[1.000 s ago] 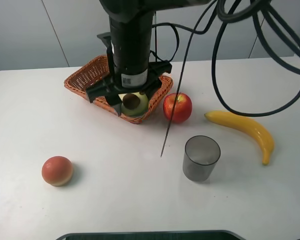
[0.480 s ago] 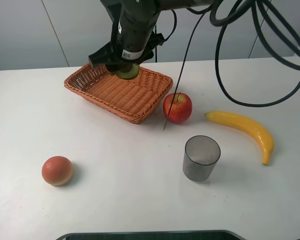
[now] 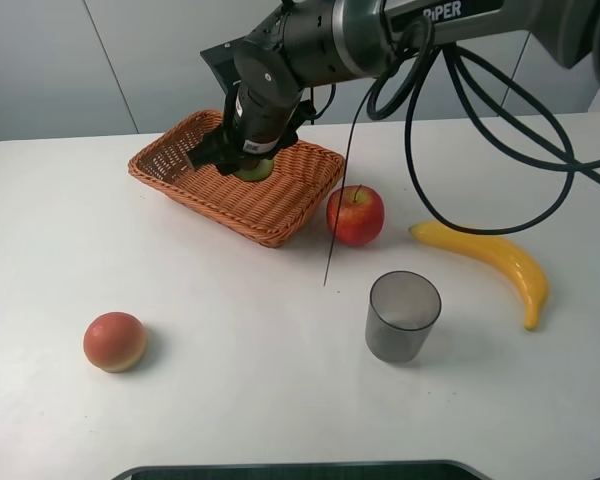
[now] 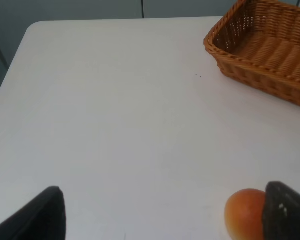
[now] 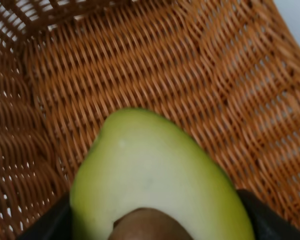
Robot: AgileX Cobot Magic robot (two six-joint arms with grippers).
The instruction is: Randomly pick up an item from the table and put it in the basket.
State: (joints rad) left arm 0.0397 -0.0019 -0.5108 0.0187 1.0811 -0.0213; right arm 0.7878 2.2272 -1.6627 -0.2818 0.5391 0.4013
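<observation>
My right gripper (image 3: 248, 158) clasps the avocado (image 5: 160, 190) over the basket (image 3: 265, 212). Only its wrist view shows yellow-green flesh and a brown pit. My left gripper (image 4: 162, 214) gapes.

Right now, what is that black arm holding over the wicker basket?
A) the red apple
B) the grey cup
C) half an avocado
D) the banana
C: the right gripper is shut on the avocado half, pale green flesh and brown pit showing, over the basket. The apple, banana and cup all sit untouched on the table.
</observation>
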